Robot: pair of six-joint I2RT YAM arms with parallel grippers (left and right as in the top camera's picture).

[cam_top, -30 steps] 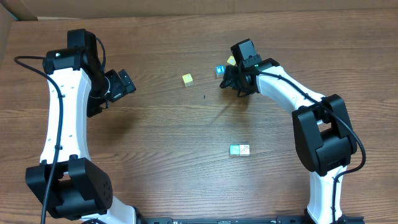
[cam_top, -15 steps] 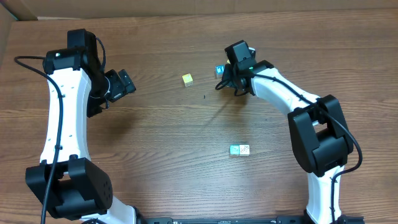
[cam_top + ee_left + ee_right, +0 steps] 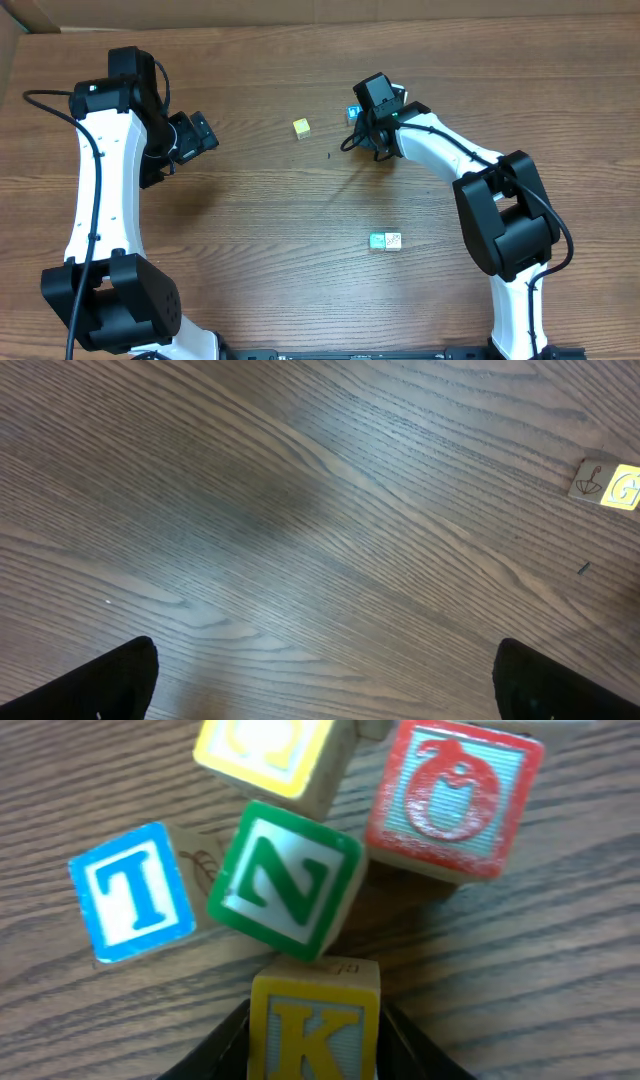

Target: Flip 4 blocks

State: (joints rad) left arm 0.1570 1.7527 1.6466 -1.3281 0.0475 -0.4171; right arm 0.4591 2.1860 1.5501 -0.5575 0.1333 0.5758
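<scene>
At least six blocks cluster in the right wrist view: yellow K block [image 3: 314,1020], second yellow block [image 3: 270,755], green N block [image 3: 287,880], blue T block [image 3: 132,890], red block [image 3: 455,795], at least one more cut off by the top edge. Right end effector [image 3: 315,1065] flanks K; whether clamped, cannot tell. Overhead: lone yellow block [image 3: 301,128], and teal block [image 3: 378,240] touching cream block [image 3: 394,241] on the counter [image 3: 250,230]. Left end effector [image 3: 325,680] wide apart.

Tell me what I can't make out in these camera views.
Overhead: right gripper covers most of the block cluster.
Right wrist: yellow K block cut off by the bottom edge; grip on it unclear.
Left wrist: yellow G block cut off by the right edge.
Overhead: teal block and cream block, prints too small.
</scene>
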